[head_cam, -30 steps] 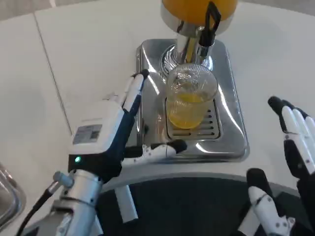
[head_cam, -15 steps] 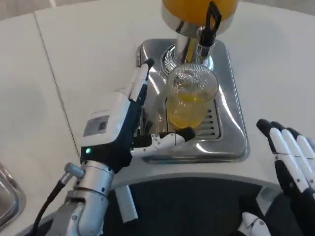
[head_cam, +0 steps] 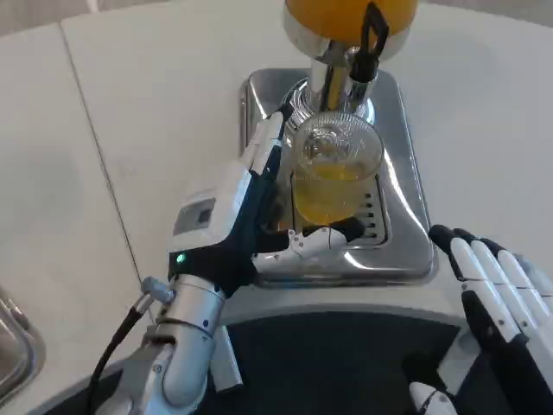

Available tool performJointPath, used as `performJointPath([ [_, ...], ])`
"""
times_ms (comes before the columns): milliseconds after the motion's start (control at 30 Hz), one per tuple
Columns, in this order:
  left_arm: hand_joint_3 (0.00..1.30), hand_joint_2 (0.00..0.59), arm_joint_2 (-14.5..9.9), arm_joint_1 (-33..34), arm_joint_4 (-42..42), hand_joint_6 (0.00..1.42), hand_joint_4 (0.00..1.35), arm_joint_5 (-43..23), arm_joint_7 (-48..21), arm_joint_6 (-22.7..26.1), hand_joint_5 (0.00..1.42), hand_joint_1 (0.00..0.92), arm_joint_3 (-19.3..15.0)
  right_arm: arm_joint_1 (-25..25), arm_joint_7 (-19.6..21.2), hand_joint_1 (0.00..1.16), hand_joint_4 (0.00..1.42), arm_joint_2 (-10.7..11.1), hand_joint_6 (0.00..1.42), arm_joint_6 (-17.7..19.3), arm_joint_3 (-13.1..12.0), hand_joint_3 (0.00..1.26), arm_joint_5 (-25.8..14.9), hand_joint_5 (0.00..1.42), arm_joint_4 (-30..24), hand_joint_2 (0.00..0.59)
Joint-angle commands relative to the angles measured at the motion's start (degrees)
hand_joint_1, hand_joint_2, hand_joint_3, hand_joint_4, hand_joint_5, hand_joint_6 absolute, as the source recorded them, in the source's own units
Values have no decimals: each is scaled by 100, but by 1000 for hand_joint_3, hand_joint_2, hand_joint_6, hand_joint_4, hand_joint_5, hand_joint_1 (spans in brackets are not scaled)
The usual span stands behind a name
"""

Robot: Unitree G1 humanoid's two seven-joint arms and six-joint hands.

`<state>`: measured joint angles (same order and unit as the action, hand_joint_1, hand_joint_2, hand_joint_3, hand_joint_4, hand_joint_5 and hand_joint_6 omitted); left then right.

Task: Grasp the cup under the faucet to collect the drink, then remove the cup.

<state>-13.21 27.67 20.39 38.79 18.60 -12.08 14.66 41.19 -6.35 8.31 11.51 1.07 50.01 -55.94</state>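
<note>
My right hand [head_cam: 497, 303], fingers spread and holding nothing, is drawing back toward the bench [head_cam: 130, 130] edge, its lower part cut off. My left hand [head_cam: 251, 212] is closing in, fingers apart around the cup [head_cam: 335, 169]; contact is unclear. The cup, part-filled with orange drink, is standing on the tray [head_cam: 406, 225] beneath the faucet [head_cam: 363, 60].

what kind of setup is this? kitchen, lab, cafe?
Probably a drinks station mocked up on a white table, not clearly a real cafe or kitchen. Clues: a juice dispenser with a black tap, a steel drip tray, and a clear cup part-filled with orange drink.
</note>
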Motion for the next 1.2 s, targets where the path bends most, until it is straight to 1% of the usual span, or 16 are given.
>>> performJointPath([
  [33,0,37,50,219,273,264,0,-32,106,-104,251,190,70,79,-81,192,0,-74,0,-5,25,0,-33,0,-24,483],
  [200,0,35,131,362,481,278,0,-15,156,-156,261,199,177,192,-80,192,0,-137,0,10,-24,0,-70,0,-69,483],
  [400,0,42,265,558,734,308,0,-10,287,-163,292,221,303,330,-100,189,0,-224,10,-13,27,0,-73,0,-116,476],
  [467,0,43,297,594,785,312,0,-4,326,-149,305,235,314,337,-124,189,0,-244,12,-29,37,0,-85,0,-129,477],
  [667,0,44,445,794,1086,317,1,33,470,-35,320,240,354,306,-267,189,0,-323,27,-85,73,0,-114,0,-219,482],
  [867,17,46,587,995,1310,396,44,23,658,148,380,259,351,228,-418,190,0,-386,39,-190,60,0,-146,0,-232,482],
  [900,34,45,614,1024,1333,489,70,46,703,213,431,271,360,215,-440,190,0,-390,41,-210,57,0,-156,0,-228,482],
  [1033,87,46,673,1077,1380,702,131,136,829,423,541,339,448,117,-550,190,0,-440,52,-358,54,0,-194,0,-245,483],
  [1067,106,46,682,1084,1383,756,157,168,858,476,575,375,485,102,-569,190,0,-447,55,-382,53,0,-199,0,-250,481],
  [1133,163,52,701,1082,1367,856,217,228,945,582,638,400,566,78,-600,189,0,-465,56,-435,49,0,-210,0,-261,478],
  [1200,246,52,741,1062,1338,995,327,303,1057,672,737,424,634,63,-631,188,0,-483,57,-486,44,0,-226,0,-267,476],
])
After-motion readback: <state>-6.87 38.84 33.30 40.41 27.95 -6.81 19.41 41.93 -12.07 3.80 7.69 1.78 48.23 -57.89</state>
